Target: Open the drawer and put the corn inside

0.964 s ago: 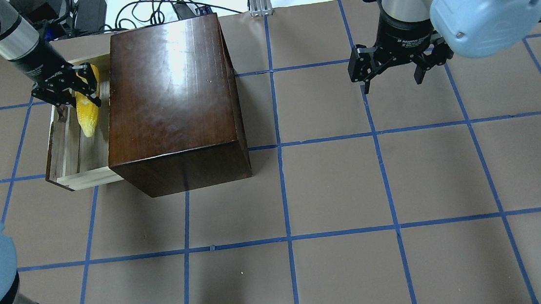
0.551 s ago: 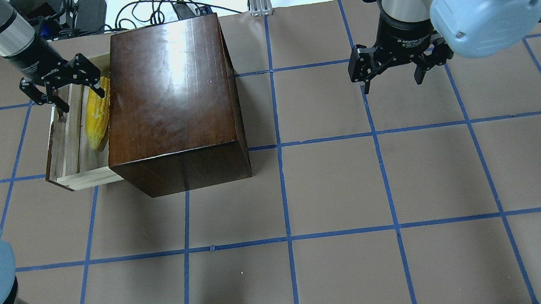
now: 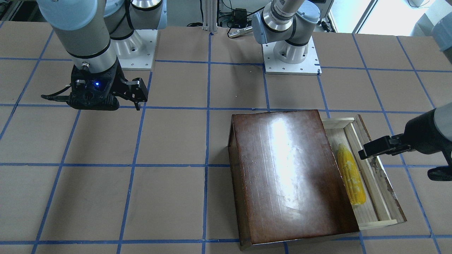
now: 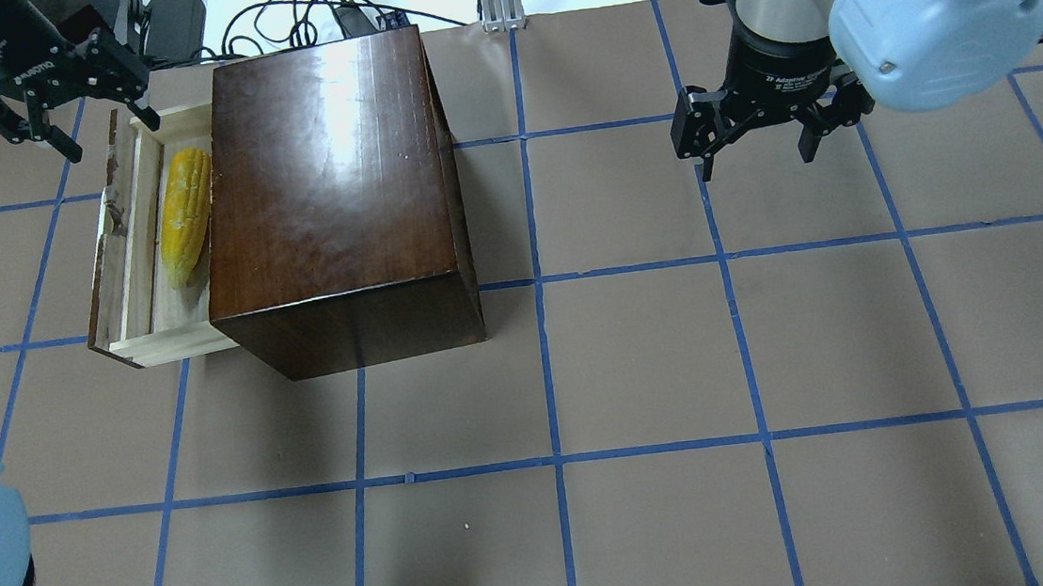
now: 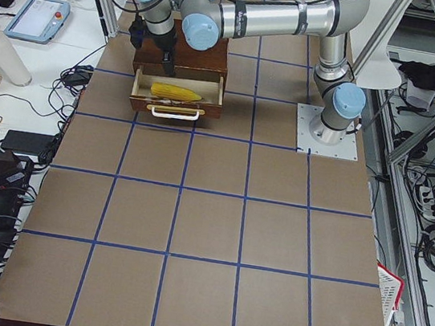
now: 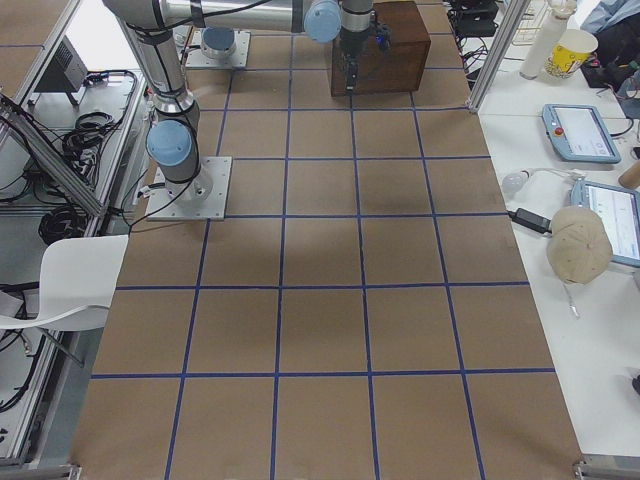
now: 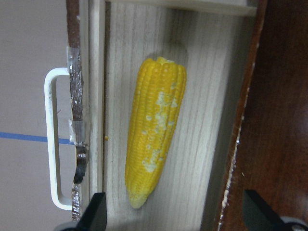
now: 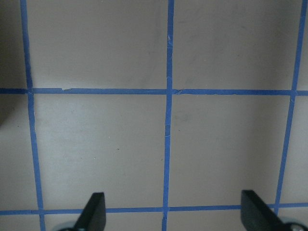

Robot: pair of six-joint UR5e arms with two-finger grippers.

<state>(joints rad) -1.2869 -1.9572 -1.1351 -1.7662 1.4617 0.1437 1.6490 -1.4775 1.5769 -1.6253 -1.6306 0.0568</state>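
**Inspector:** Start with the largest item.

**Assistant:** Brown paper-covered worktop (image 4: 640, 358) with a blue tape grid. The glossy dark-brown wooden box (image 4: 332, 177) stands on it and serves as the reference. The shallow pale-wood drawer (image 4: 169, 344) is pulled out of one side of the box.

**Inspector:** Claws?

**Assistant:** The left claw (image 4: 113, 140) hangs over the drawer's far end, on the drawer side of the box, jaws spread wide and empty. The right claw (image 4: 755, 159) is well apart from the box on the opposite side, also spread wide and empty.

**Inspector:** The item?

**Assistant:** The yellow tapered corn cob (image 4: 185, 217) lies flat on the drawer floor, lengthwise along the box's face. A strip of bare wood shows on either side of it.

**Inspector:** Handling?

**Assistant:** In my judgement it is light and stiff. The kerneled surface should give purchase, but the round taper could let it roll. Take it across the thick middle. The drawer is best worked by its white loop handle (image 7: 54, 139).
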